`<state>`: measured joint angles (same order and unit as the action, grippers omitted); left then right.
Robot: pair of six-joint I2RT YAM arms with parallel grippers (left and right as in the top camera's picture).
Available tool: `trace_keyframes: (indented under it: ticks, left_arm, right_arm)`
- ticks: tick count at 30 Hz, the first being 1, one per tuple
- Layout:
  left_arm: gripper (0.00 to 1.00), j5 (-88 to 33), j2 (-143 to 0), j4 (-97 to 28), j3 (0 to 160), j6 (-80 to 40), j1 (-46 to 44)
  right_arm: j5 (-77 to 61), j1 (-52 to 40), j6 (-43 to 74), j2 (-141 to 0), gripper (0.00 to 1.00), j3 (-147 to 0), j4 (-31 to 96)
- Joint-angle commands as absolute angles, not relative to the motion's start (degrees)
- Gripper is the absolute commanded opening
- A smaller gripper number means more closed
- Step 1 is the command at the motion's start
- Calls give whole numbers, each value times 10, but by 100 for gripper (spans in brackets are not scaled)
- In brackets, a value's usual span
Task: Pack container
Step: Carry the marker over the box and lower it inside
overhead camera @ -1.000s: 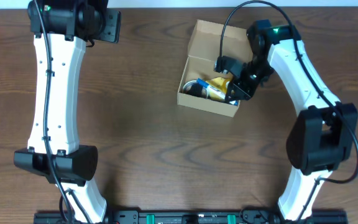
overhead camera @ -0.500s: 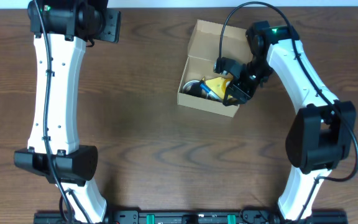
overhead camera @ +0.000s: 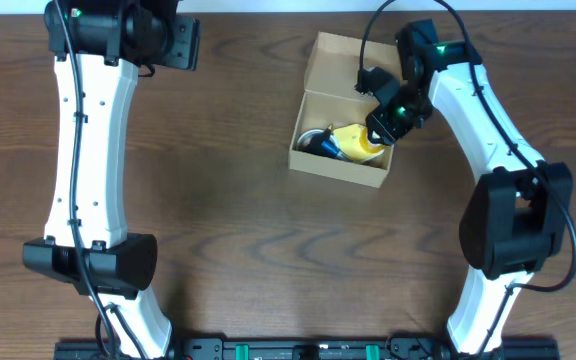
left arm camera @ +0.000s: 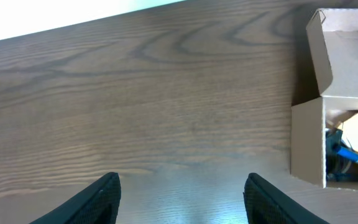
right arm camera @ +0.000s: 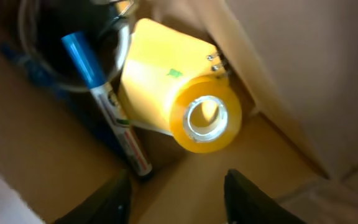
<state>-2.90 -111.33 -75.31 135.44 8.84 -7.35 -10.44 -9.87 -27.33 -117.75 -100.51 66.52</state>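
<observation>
The container (overhead camera: 336, 168) is a tan cardboard box at the table's back right, with its flap lid (overhead camera: 340, 62) folded open behind it. Inside lie a yellow tape roll (right arm camera: 206, 118), a blue marker (right arm camera: 107, 112) and a dark round item (overhead camera: 318, 143). My right gripper (right arm camera: 178, 177) hovers open just over the box's right end (overhead camera: 386, 122), nothing between its fingers. My left gripper (left arm camera: 182, 185) stands open over bare wood at the back left (overhead camera: 180, 45), with the container (left arm camera: 306, 143) off to its right.
A yellow spiral notepad (right arm camera: 157, 78) lies under and behind the tape roll against the box wall (right arm camera: 278, 74). The dark wood table (overhead camera: 228, 220) runs to a white edge (left arm camera: 55, 18) at the back. Both arm bases stand at the front.
My right gripper has opened and let go of the yellow tape roll, which now lies in the container. It has drawn back slightly toward the lid. The left arm has barely moved.
</observation>
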Motion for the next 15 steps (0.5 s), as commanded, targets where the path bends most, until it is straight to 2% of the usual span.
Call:
trace_keyframes:
  ticks: [1,4,8,15]
  left_arm:
    - [64,-41,-1097,-759,1360,85,-76]
    - [64,-41,-1097,-762,1361,86,-75]
    - [64,-41,-1097,-762,1361,86,-75]
    - [64,-41,-1097,-760,1360,86,-75]
  right_arm:
    - [-77,-98,-231,-1179,37,-1015,669]
    - [-62,-98,-231,-1179,37,-1015,677]
    - [-38,-97,-227,-1179,47,-1015,686]
    - [-32,-98,-248,-1179,47,-1015,682]
